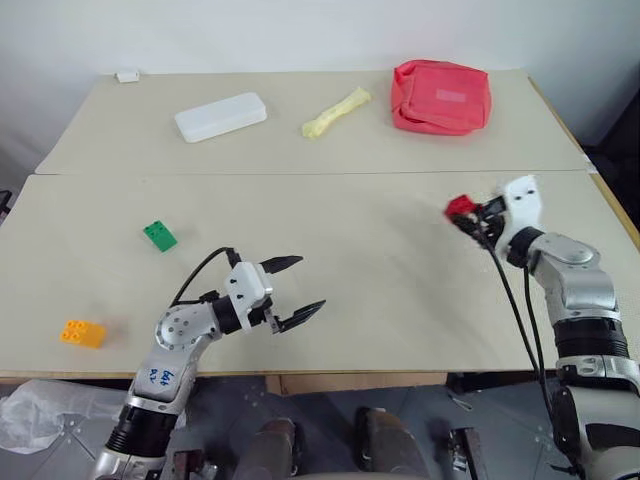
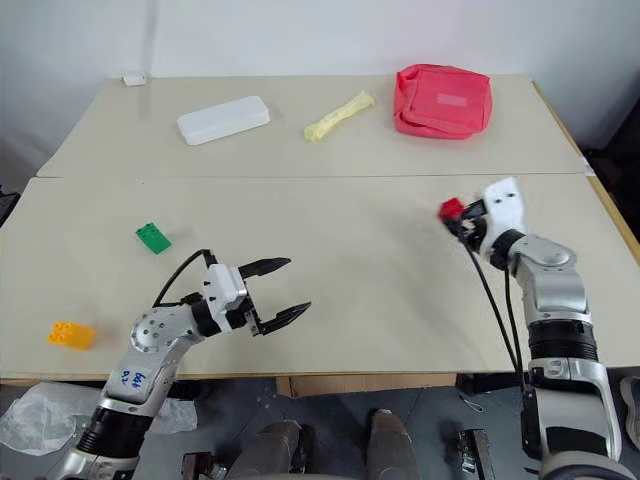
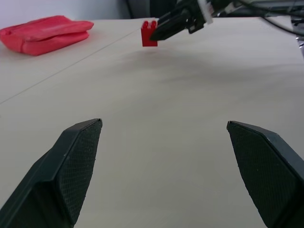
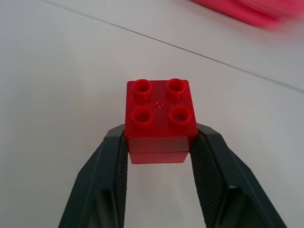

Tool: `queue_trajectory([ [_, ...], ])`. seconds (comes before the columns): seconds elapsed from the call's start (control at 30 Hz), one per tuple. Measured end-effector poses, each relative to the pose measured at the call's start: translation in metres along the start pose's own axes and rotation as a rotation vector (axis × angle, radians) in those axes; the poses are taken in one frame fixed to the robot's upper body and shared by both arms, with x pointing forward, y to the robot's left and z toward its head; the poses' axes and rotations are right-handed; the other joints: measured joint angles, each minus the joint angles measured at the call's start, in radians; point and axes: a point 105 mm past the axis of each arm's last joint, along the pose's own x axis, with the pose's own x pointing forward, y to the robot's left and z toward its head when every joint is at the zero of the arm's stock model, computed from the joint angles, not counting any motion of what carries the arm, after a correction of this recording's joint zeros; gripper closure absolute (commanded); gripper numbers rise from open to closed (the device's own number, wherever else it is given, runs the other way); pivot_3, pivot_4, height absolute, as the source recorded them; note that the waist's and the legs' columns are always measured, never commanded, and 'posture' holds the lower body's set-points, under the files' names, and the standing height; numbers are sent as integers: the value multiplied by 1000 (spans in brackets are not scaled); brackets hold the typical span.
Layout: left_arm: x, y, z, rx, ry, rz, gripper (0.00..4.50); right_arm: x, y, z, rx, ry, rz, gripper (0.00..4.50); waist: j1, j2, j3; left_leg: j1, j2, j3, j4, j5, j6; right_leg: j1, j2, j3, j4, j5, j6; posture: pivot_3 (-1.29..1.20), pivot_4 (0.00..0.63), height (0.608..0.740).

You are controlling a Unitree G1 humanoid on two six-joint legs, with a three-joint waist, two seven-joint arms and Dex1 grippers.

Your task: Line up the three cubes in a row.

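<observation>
The red cube (image 4: 160, 118) sits between the fingers of my right gripper (image 1: 465, 215), which is shut on it at the table's right side. In the left wrist view the red cube (image 3: 148, 34) hangs just above the tabletop with a shadow under it. On the left part of the table lies the green cube (image 1: 159, 236). The orange-yellow cube (image 1: 83, 333) rests near the front left edge. My left gripper (image 1: 310, 283) stands open and holds nothing, low over the front of the table, right of the green and orange-yellow cubes.
At the back of the table (image 1: 400, 300) lie a white rectangular case (image 1: 220, 116), a pale yellow oblong thing (image 1: 336, 112) and a pinkish-red pouch (image 1: 440, 97). A small white object (image 1: 127, 76) sits at the far left corner. A seam crosses the table from side to side.
</observation>
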Motion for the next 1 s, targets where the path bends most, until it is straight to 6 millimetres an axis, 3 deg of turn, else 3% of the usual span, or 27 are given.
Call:
queue_trajectory([
  [0.13, -28, 1, -12, -9, 70, -7, 0, 6, 79, 27, -133, -52, 500, 3038, 2, 0, 0, 0, 0, -1, 0, 0, 0, 0, -1, 0, -1, 0, 0, 0, 150, 740],
  [0.27, -44, 2, -17, -19, 102, 7, 0, 13, 116, 21, -201, 22, 714, 3038, 8, 0, 0, 0, -1, -4, 1, -1, 0, 2, -3, -2, -6, 0, 0, 0, 150, 740],
  [0.43, -43, 0, -11, -9, 84, 16, 0, 24, 127, -4, -237, 98, 766, 3038, 10, 0, 0, -1, -2, -6, 1, -1, 0, 2, -3, -4, -7, 0, -1, 0, 150, 740],
  [0.67, -44, -8, -11, -34, 90, 29, 0, 29, 127, -6, -272, 70, 766, 3038, 3, 0, 0, 0, -1, -6, 1, -1, -1, 2, -2, -6, -7, 0, -1, 0, 150, 740],
  [0.87, -53, -13, -14, -69, 126, 40, 0, 34, 124, -16, -243, 85, 738, 1064, 1, 0, 0, 0, 0, -5, 0, -1, -1, 2, -2, -5, -6, 0, -1, 0, 150, 740],
  [0.97, -68, -5, -11, -112, 120, 146, 0, 29, 119, -3, -234, 20, 747, 66, 3, 0, 0, -1, 0, -6, -1, -1, -1, 2, -2, -5, -7, 0, -1, 0, 150, 740],
  [1.0, -74, 0, -7, -112, 105, 206, 0, 26, 117, 5, -244, -12, 751, 24, 3, 0, 0, -1, 0, -6, -1, -1, -1, 2, -2, -5, -7, 0, -1, 0, 150, 740],
])
